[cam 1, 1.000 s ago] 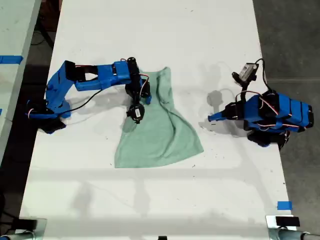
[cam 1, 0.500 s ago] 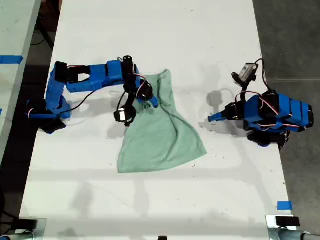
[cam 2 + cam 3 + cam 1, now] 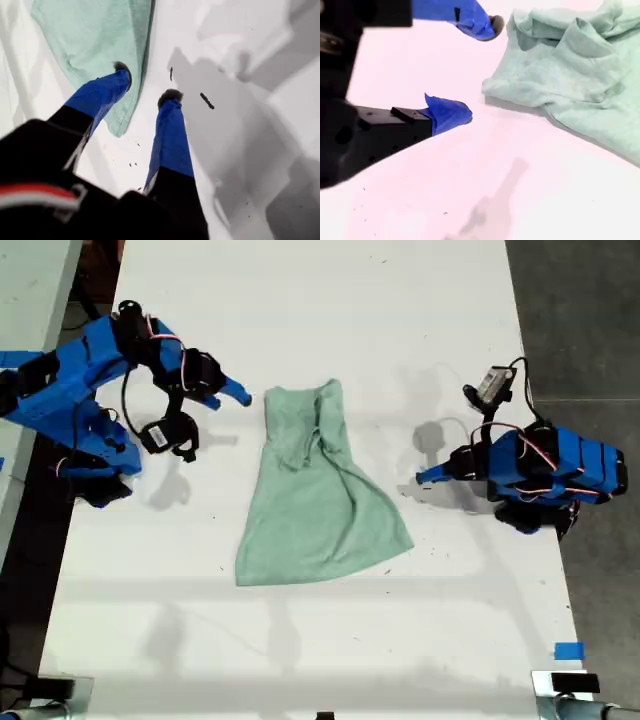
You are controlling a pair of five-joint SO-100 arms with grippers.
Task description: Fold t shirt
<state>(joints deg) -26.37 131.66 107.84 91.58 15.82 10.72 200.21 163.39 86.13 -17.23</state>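
Observation:
The pale mint-green t shirt (image 3: 315, 500) lies wrinkled on the white table (image 3: 330, 310), narrow at the far end and wider at the near hem, with one side folded in over itself near the top. My second gripper (image 3: 226, 390) hovers open just off the shirt's top corner on the exterior view's left; its wrist view shows wide-spread fingers (image 3: 480, 67) beside the bunched fabric (image 3: 570, 70). My first gripper (image 3: 425, 476) rests low on the exterior view's right, apart from the shirt, its fingers (image 3: 145, 82) parted and holding nothing, with the shirt's edge (image 3: 95, 35) beyond them.
Both arm bases stand at the table's side edges in the exterior view. A second table with blue tape (image 3: 20, 358) lies past the exterior view's left edge, and dark floor (image 3: 580, 320) past the right. A blue tape mark (image 3: 568, 650) sits near the front right corner.
My second gripper let go of the shirt's top part and drew back and up toward the exterior view's left. The shirt settled with that side folded in. The first arm stayed still.

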